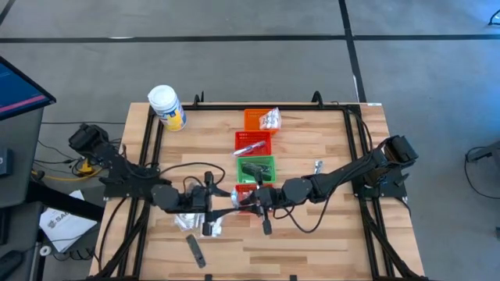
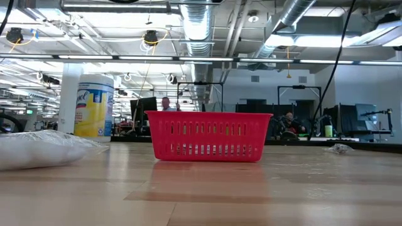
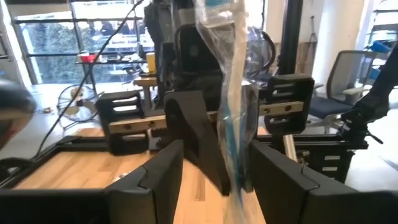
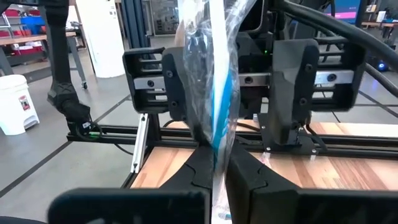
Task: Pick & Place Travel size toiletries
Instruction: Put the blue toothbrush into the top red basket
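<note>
Item: wrapped toothbrush (image 4: 214, 93) in a clear crinkly sleeve, blue and white inside, up off the table between my two grippers, mid-table just near the red basket (image 1: 247, 192).
Long axis: stands upright in both wrist views, running up past the finger pads.
Right gripper (image 4: 214, 168): fingers pinched together on the wrapper's lower part, so I'd say this arm is carrying it.
Left gripper (image 3: 211, 171): facing the right one nose to nose, fingers apart, brush sitting in the gap, no pad clearly pressing it.
Nearer arm: honestly both are right at it, but only the right has a grip.
Rest of the pile: more sachets (image 1: 187, 222) on the wood under the left arm.
Baskets: row running away from me, red, green (image 1: 256, 167), red, orange.
</note>
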You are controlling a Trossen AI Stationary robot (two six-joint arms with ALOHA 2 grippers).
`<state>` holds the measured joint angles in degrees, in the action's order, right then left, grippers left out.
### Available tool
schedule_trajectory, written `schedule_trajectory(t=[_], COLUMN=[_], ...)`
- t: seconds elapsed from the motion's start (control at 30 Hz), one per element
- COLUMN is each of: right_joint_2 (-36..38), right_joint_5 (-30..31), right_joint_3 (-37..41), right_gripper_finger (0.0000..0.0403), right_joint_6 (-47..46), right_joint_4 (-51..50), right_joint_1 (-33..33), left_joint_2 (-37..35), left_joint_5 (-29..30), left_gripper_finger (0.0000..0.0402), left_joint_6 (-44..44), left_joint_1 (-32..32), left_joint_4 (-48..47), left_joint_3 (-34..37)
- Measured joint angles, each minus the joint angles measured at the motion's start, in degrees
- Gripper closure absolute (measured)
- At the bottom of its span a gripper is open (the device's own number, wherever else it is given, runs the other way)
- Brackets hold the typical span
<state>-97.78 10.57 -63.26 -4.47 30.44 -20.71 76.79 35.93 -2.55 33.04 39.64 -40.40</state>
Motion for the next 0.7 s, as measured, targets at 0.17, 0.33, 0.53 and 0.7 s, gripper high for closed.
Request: schedule_trajectory(t=[0.17, 0.33, 0.53, 0.7], right_joint_2=[0.0, 0.0, 0.0, 0.0], right_joint_5=[0.0, 0.0, 0.7, 1.4], right_joint_3=[0.1, 0.0, 0.0, 0.0], right_gripper_finger=[0.0394, 0.0394, 0.0391, 0.0391], right_joint_6=[-0.1, -0.1, -0.1, 0.1], right_joint_4=[-0.6, -0.9, -1.4, -1.5], right_joint_1=[0.0, 0.0, 0.2, 0.2], left_joint_2=[0.8, 0.8, 0.8, 0.8], left_joint_5=[-0.9, -0.7, -0.9, -3.7], left_gripper_finger=[0.0229, 0.0232, 0.0288, 0.0373], left_joint_6=[0.0, 0.0, 0.0, 0.0], left_joint_1=[-0.9, -0.9, -0.9, -0.8], left_joint_4=[0.7, 1.5, 1.5, 1.6], left_joint_3=[0.0, 0.0, 0.0, 0.0])
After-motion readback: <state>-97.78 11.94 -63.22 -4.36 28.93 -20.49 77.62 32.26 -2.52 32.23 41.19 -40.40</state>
